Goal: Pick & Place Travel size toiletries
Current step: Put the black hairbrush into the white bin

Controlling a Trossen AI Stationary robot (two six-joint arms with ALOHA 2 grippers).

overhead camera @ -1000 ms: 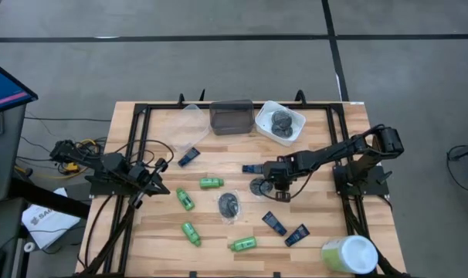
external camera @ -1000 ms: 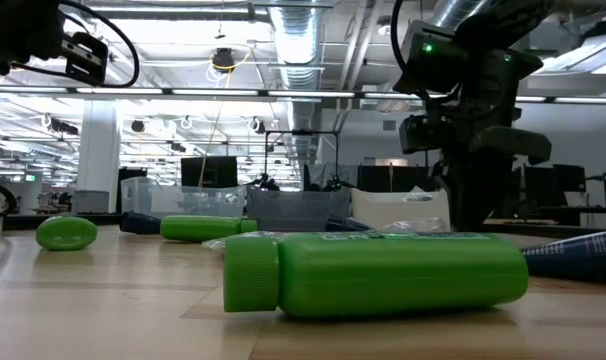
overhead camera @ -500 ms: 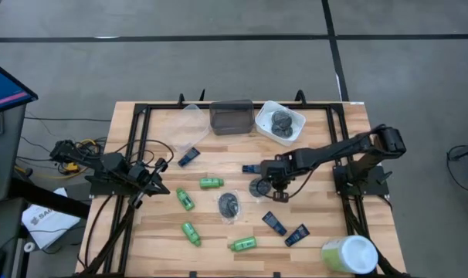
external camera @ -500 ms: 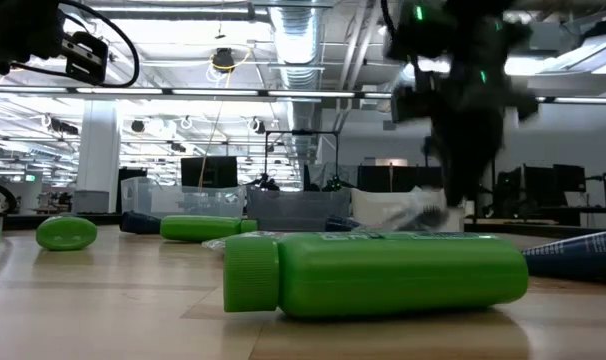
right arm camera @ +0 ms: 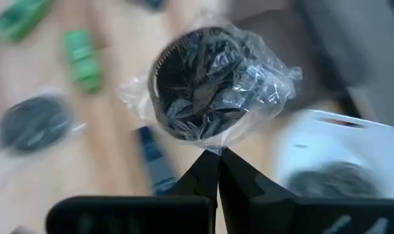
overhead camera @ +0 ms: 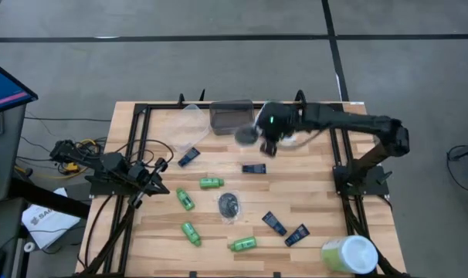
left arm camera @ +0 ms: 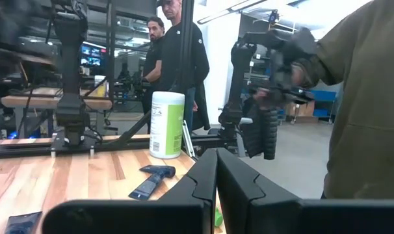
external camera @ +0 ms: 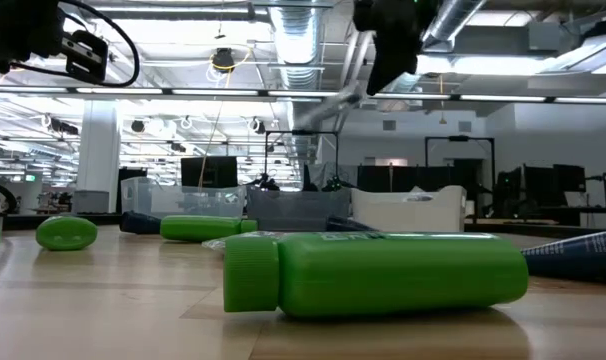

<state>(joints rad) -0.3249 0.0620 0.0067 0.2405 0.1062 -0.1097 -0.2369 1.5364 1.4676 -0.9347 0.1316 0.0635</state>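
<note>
1. Since a second ago the right arm has swung from the middle of the counter (overhead camera: 319,154) toward its far edge, and the grey lump that lay under it at centre has gone up with it.
2. Right pincer (overhead camera: 259,137) now hangs above the far part of the counter, between the dark tub (overhead camera: 231,116) and the white tub (overhead camera: 296,117).
3. Its fingers (right arm camera: 207,170) are pressed together on the clear wrapping of a dark grey round lump (right arm camera: 200,91), which dangles from their tips, off the boards.
4. Inside the white tub another grey lump (right arm camera: 333,177) already lies.
5. A third wrapped grey lump (overhead camera: 229,204) rests on the counter near its middle.
6. One blue sachet (overhead camera: 254,168) lies just near of the raised pincer; another (overhead camera: 189,157) lies to the left by the clear tub (overhead camera: 189,127); two more (overhead camera: 274,223) (overhead camera: 297,235) lie toward the near right.
7. Four green bottles are spread across the near left: one (overhead camera: 211,183) by the centre, one (overhead camera: 186,200) left of it, one (overhead camera: 191,233) nearer, one (overhead camera: 242,245) at the near edge.
8. Left pincer (overhead camera: 161,185) waits high up at the left side, its fingers (left arm camera: 203,185) closed together and holding nothing.
9. At the near right corner stands the big green-and-white cylinder (overhead camera: 348,255).
10. People (left arm camera: 177,52) stand in the room beyond.
</note>
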